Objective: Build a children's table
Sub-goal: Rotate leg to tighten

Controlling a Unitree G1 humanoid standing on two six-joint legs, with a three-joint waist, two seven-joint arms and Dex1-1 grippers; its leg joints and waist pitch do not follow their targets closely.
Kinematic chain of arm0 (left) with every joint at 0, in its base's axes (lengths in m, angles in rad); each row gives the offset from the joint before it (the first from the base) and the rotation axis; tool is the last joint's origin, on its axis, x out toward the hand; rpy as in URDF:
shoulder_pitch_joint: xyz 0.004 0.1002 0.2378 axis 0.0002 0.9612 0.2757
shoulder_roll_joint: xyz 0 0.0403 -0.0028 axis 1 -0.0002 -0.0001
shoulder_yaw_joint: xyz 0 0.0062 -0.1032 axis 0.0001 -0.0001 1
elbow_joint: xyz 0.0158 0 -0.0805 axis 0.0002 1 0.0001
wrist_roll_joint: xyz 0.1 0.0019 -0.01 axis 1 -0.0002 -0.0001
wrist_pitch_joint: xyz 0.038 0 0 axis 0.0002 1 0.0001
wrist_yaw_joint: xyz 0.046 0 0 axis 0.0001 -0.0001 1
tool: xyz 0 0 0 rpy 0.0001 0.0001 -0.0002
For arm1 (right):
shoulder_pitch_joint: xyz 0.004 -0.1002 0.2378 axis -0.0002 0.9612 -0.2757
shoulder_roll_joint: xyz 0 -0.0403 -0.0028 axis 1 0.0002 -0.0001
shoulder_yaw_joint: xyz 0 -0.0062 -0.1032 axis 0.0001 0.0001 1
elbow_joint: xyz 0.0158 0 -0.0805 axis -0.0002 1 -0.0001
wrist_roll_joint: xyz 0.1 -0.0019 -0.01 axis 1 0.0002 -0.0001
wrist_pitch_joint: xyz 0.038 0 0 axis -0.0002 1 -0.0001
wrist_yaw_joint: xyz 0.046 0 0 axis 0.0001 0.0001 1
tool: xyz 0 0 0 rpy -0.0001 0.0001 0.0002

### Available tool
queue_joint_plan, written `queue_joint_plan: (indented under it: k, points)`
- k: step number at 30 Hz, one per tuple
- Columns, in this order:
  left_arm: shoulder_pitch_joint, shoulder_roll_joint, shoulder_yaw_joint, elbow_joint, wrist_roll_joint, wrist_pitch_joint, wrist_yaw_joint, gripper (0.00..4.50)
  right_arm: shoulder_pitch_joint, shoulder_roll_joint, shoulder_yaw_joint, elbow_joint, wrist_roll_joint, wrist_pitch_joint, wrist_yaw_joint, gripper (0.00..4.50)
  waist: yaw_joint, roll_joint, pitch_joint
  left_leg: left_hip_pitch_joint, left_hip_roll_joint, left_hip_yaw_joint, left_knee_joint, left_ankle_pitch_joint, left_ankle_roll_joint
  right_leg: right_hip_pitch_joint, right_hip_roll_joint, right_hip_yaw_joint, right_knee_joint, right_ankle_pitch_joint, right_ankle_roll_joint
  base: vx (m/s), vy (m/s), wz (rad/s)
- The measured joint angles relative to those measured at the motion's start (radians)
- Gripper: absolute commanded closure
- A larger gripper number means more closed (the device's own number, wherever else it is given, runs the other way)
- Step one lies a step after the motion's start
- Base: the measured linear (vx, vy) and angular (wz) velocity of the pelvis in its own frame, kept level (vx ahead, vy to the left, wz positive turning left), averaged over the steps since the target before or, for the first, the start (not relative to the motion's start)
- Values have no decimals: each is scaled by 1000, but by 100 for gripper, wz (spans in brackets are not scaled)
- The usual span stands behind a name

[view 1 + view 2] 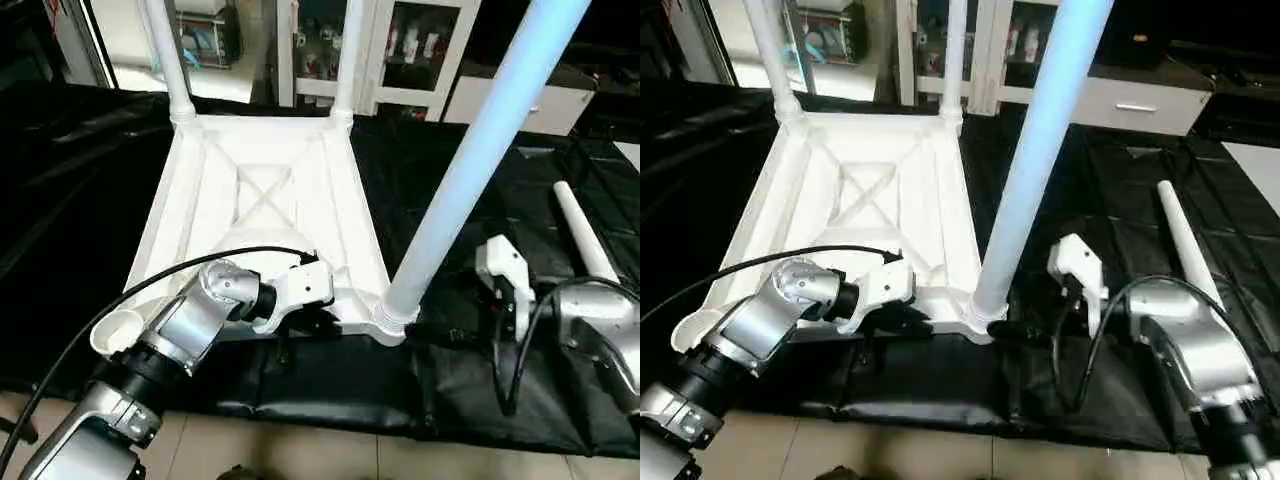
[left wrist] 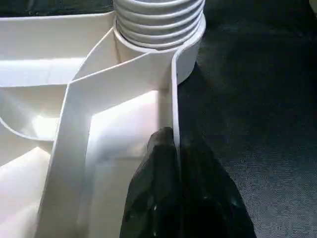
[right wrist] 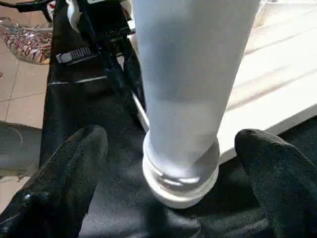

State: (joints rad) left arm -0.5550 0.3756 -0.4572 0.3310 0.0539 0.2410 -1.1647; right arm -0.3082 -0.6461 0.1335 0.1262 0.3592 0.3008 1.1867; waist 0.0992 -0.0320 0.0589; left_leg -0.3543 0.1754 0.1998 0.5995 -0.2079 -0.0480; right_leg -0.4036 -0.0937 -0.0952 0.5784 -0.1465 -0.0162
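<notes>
Silver forearms fill the near foreground, and beyond them the upturned tabletop lies ribbed side up on a black mat, the biggest thing in sight; two legs stand in its far corner sockets, a third leg rises from the near right socket, and the near left socket is still empty; the fourth leg lies loose on the mat, off to the right and well apart from the tabletop. Smaller still, the left gripper has its fingers pressed together on the thin near rim of the tabletop, just beside the near right socket, apparently pinning the top down; the right gripper stands spread wide with a finger on either side of the third leg's base, touching neither side. My judgement is that this leg is not fully home, since thread rings show above the socket collar; left so, it could wobble or work loose. If the right fingers close off centre they may tilt the leg and cross its thread, and a slip of the left pinch on that narrow rim would let the whole top spin or slide on the mat.
</notes>
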Motion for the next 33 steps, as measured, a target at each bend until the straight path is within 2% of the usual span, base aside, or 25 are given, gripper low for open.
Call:
queue_joint_plan:
  k: [9,10,13,15,23,33]
  points:
    - [0,-1,-2,-3,2,0,-3,450,-49,26,44,92,-44,-59,36,91,1,-1,-1,-1,0,0,1,0,0,0,0,0,1,0,0,0,0,0]
    - [0,-1,-2,-3,2,0,-3,450,-49,28,50,99,-49,-65,38,118,1,-1,-1,-1,0,0,2,0,0,0,0,0,1,0,0,0,0,0]
    - [-1,0,-2,-3,3,0,-4,450,-73,49,60,146,-61,-86,44,133,0,-2,-1,-1,0,0,2,0,0,0,0,0,2,0,0,0,0,0]
    - [-1,0,-2,-3,4,0,-4,450,-86,55,68,163,-68,-98,47,159,1,-3,-1,-1,0,0,2,0,0,0,0,0,2,0,0,0,0,0]
    - [-2,3,-2,-3,8,0,-10,450,-105,76,70,202,-87,-128,54,232,1,-5,-3,-1,0,0,3,0,0,0,0,0,3,0,0,0,0,0]
    - [-3,0,-5,1,10,8,-9,450,-97,95,56,213,-92,-137,45,245,1,-7,-4,1,1,0,4,0,0,1,0,1,5,0,0,0,0,0]
